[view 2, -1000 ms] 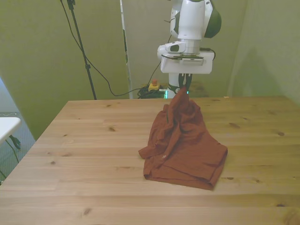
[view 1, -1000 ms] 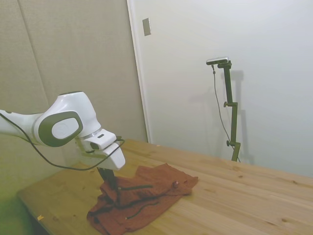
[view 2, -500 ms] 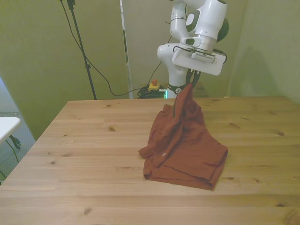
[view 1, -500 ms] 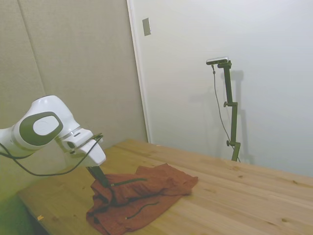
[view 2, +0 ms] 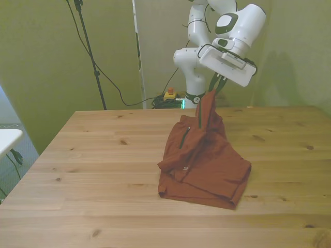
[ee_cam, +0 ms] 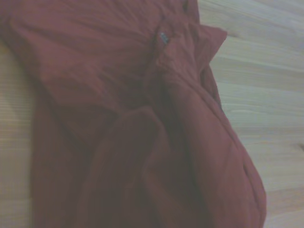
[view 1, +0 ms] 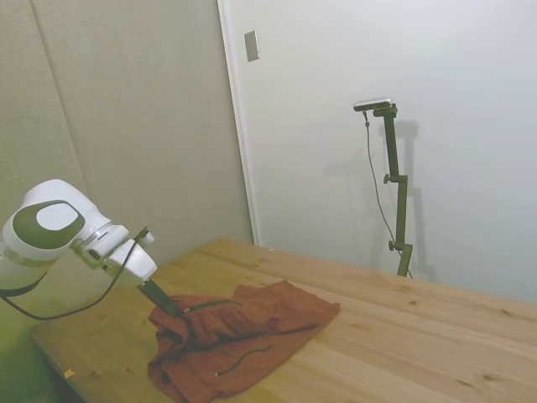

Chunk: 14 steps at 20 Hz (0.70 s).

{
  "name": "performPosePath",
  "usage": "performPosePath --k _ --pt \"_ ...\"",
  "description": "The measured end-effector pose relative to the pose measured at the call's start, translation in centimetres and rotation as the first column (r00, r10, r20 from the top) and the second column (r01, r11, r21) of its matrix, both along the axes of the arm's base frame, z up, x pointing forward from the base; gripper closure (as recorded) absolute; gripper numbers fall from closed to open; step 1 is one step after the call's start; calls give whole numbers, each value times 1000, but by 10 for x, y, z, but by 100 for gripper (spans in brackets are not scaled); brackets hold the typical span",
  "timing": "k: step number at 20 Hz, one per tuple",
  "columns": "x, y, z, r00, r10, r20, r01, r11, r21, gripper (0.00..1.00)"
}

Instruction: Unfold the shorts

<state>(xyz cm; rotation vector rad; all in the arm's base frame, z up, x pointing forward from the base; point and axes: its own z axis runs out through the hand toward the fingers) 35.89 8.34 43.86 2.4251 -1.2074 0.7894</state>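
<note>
The rust-orange shorts (view 2: 204, 163) lie crumpled on the wooden table (view 2: 103, 170), with one edge pulled up into a peak toward the far side. My gripper (view 2: 213, 91) is shut on that raised edge, tilted back above the table's far edge. In the side view the gripper (view 1: 170, 307) holds the cloth's left end just above the table, and the shorts (view 1: 252, 332) stretch away from it to the right. A thin dark zipper line (view 2: 183, 138) runs down the lifted fold. The wrist view is filled with wrinkled shorts (ee_cam: 133, 118) over table wood.
A light stand with a black cable (view 2: 90, 51) rises behind the table at the front view's left. A white object (view 2: 8, 139) pokes in at the left edge of the front view. Bare wood (view 1: 419, 336) extends to the right of the cloth in the side view.
The gripper has drawn back toward the table's far edge and tilted, dragging the held edge of the shorts with it. The cloth has stretched out and its zipper line has come into view.
</note>
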Motion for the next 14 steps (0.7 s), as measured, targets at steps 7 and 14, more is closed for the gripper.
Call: performPosePath --k 7,14 --pt "-2 27 -15 998 67 -17 -68 997 -40 100" --pt "4 64 -33 984 174 -40 -176 981 -75 100"
